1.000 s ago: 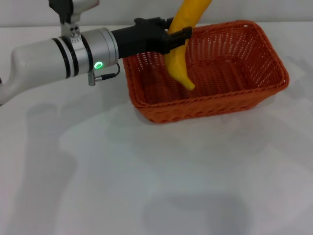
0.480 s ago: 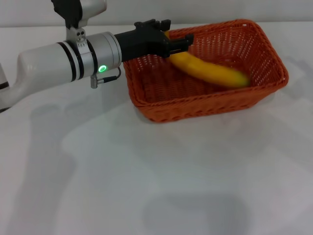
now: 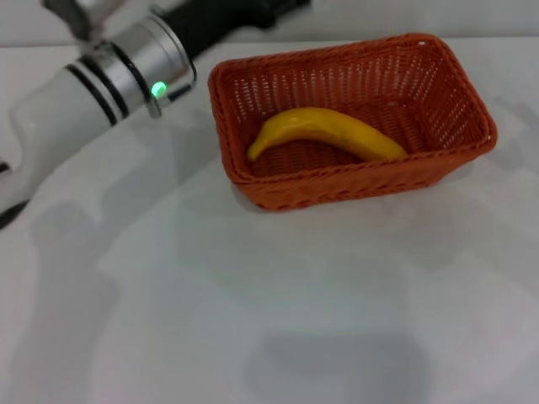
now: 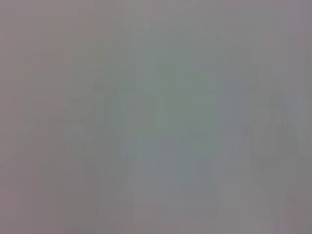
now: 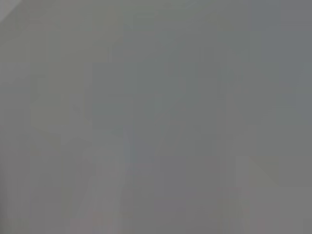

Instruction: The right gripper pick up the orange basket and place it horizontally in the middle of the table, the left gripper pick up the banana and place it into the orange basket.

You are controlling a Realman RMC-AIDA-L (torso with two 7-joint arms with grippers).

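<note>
The orange basket [image 3: 354, 181] lies lengthwise on the white table [image 3: 278, 303], right of centre at the back. The yellow banana [image 3: 324, 130] rests flat on the basket's floor, curved, with nothing holding it. My left gripper [image 3: 240, 13] is raised at the upper left, above and behind the basket's left end. Only its black base shows, at the top edge of the head view, ahead of the silver arm with the green light [image 3: 157, 87]. The right gripper is out of view. Both wrist views show only plain grey.
The left arm [image 3: 76, 109] slants across the table's upper left corner. Bare tabletop stretches in front of the basket and to its left.
The banana was let go and now lies flat in the basket. The left gripper has lifted up and back, away from the basket, toward the upper left.
</note>
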